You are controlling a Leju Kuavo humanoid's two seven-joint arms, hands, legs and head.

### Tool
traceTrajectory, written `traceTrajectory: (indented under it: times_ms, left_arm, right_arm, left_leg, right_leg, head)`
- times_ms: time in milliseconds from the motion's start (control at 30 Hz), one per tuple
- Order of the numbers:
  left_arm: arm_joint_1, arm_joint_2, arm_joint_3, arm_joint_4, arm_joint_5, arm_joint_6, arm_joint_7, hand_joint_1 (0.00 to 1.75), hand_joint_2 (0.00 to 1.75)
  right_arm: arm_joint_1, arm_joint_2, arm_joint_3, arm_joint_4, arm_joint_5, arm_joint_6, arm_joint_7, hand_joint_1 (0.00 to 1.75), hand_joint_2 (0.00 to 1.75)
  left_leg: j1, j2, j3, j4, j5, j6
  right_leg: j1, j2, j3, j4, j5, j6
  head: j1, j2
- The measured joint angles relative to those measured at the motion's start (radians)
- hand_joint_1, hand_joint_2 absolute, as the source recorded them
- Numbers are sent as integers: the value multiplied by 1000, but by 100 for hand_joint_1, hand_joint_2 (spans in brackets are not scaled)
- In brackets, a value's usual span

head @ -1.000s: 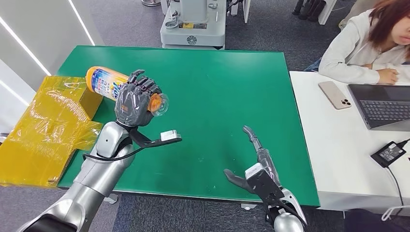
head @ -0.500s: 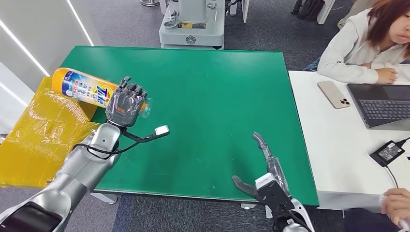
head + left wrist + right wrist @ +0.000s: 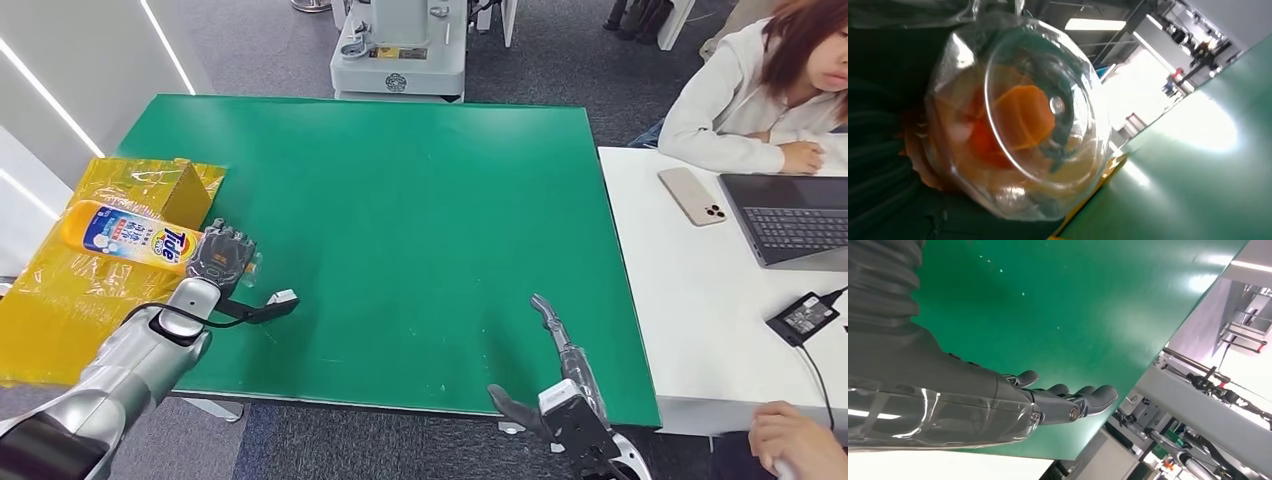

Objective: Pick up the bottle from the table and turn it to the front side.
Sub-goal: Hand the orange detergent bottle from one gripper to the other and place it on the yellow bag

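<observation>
The orange Tide bottle lies on its side in my left hand, which grips it near the cap end, over the table's left edge. Its blue and white label faces up. The bottle's body reaches out over the yellow bag. In the left wrist view the clear cap with the orange spout inside looms close. My right hand is flat with fingers stretched out above the green table, near its front edge, holding nothing; its fingers reach over the green surface.
A yellow plastic-wrapped box stands at the table's left side. A white desk on the right carries a phone, a laptop and a charger. A person sits behind it; another person's hand is at bottom right.
My left hand has carried the bottle to the left and toward me, and down toward the table. My right hand has drawn back slightly toward the front edge.
</observation>
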Motion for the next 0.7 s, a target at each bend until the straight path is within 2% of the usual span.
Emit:
traceTrajectory:
  times_ms: [533,700]
  left_arm:
    - [-3,4,0,38,0,-5,0,175,175]
    - [-5,9,0,44,2,-78,-30,175,175]
  right_arm:
    - [0,0,0,-5,0,0,1,0,175]
    - [0,1,-1,-5,15,13,2,0,175]
  left_leg:
    - [0,0,0,0,0,0]
    - [0,0,0,0,0,0]
  right_leg:
    - [0,0,0,0,0,0]
    - [0,0,0,0,0,0]
  head:
    - [0,0]
    - [0,0]
